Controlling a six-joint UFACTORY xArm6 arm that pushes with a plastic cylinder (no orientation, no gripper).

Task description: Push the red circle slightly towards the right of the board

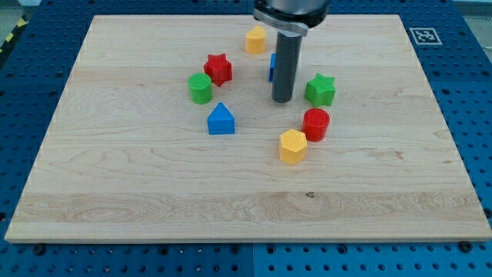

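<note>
Red circle [316, 124] beside yellow hexagon [293, 146] | my tip [282, 100] above-left, apart

On the counter [115, 192] the blocks form a loose ring. Our tip [282, 100] stands inside it, left of the green star [320, 90] and above-left of the red circle [316, 124], clear of both. The yellow hexagon [293, 146] touches the red circle at its lower left. A blue block [271, 68] is partly hidden behind the rod. The yellow block [255, 39] lies nearest the view's top. The red star [218, 68], the green circle [200, 88] and the blue house-shaped block [221, 119] run down the left.
</note>
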